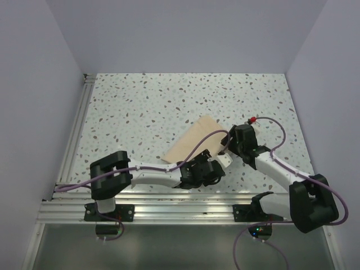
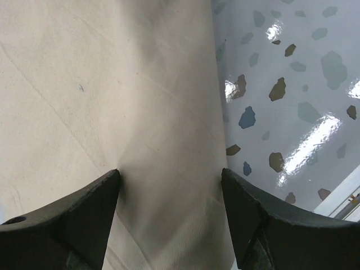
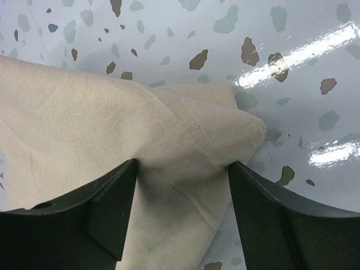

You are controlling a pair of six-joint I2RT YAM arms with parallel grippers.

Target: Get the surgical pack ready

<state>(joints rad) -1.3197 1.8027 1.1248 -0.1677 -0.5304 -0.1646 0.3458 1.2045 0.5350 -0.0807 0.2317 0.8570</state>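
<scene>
Straddling the plain beige-tan soft fabric wrap sheet (image 1: 194,140), both arms were stationed over its end at about 4 o'clock from the middle of the glossy white speckled table top (image 1: 169,95). In the overhead view the sheet lay folded flat as a long strip, running diagonally from 7 o'clock to 1 o'clock, just near of the table's centre.

1. The left gripper (image 2: 170,174) stood with its jaws wide apart. Flat cloth filled the gap between the dark fingers (image 2: 84,208), and no pinch or gathered fold showed. The sheet's long edge ran from 12 to 6 o'clock just inside the right-hand finger, with bare table beyond it at 3 o'clock. This placement was judged to put the jaws over the edge so that a layer could be taken up.

2. The right gripper (image 3: 181,166) was likewise spread wide, nothing clamped. A folded corner (image 3: 250,126) of the sheet pointed toward 3 o'clock, bulging slightly above the table. The jaws were judged to be lined up on this raised fold because it offered the easiest purchase.

3. No tray, tools or sachets showed in any view, so the pack was judged to be at an early stage, the wrap not yet spread out.
</scene>
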